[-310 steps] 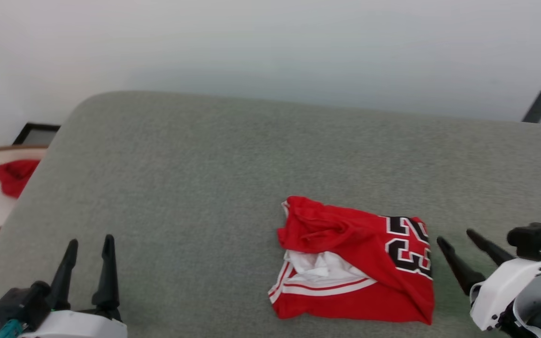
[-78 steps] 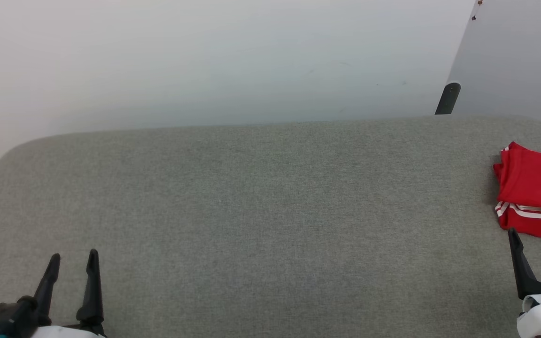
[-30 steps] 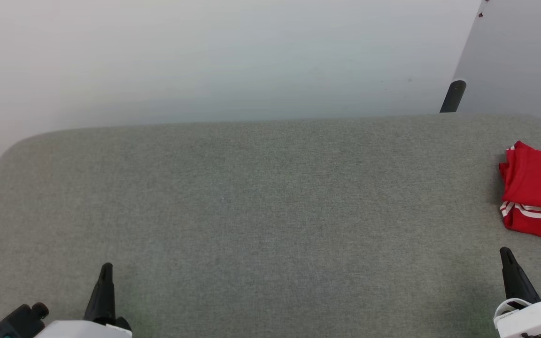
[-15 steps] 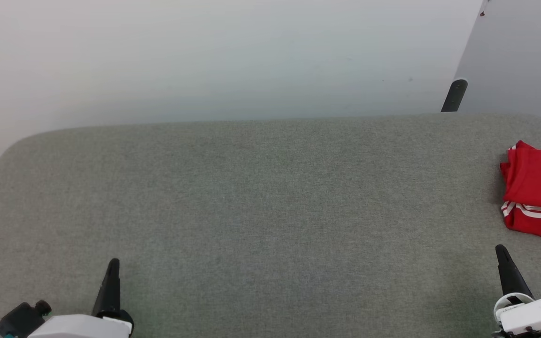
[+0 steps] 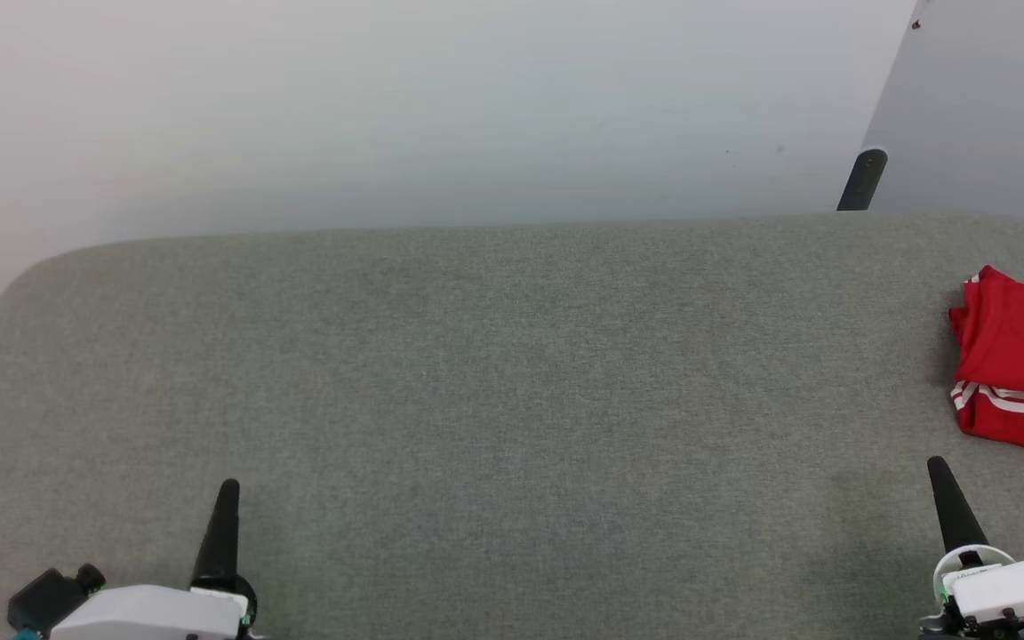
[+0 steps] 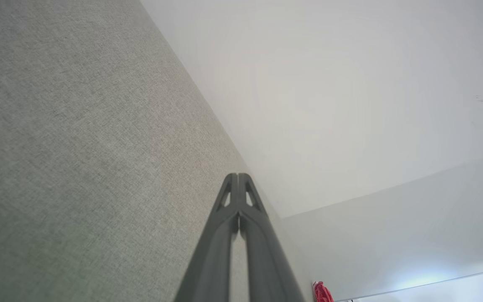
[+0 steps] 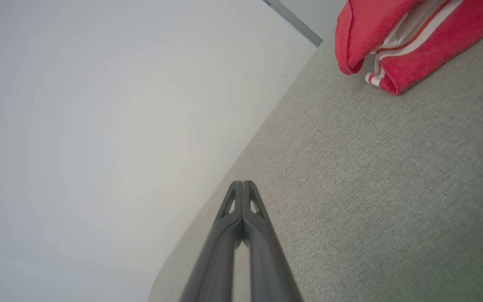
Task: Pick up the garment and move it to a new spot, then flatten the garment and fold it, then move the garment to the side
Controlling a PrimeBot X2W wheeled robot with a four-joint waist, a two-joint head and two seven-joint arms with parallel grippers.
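The garment [image 5: 1019, 360], red with white-and-red striped trim, lies folded at the far right edge of the grey cushioned surface [image 5: 494, 373]; the right wrist view has it at the top right [image 7: 396, 37], and the left wrist view as a small red patch [image 6: 322, 292]. My left gripper [image 5: 226, 498] rests at the lower left, shut and empty, fingers pressed together [image 6: 238, 180]. My right gripper [image 5: 939, 476] sits at the lower right, a short way in front of the garment and apart from it, also shut and empty [image 7: 242, 186].
A pale wall rises behind the surface. A dark post [image 5: 860, 180] stands at the back right beside a grey panel [image 5: 983, 107]. The surface's rounded left corner [image 5: 5, 293] drops off to the floor.
Over ten seconds the garment went from centre front to the far right edge. In the last second both shut grippers crept slightly forward and inward; the garment lies still.
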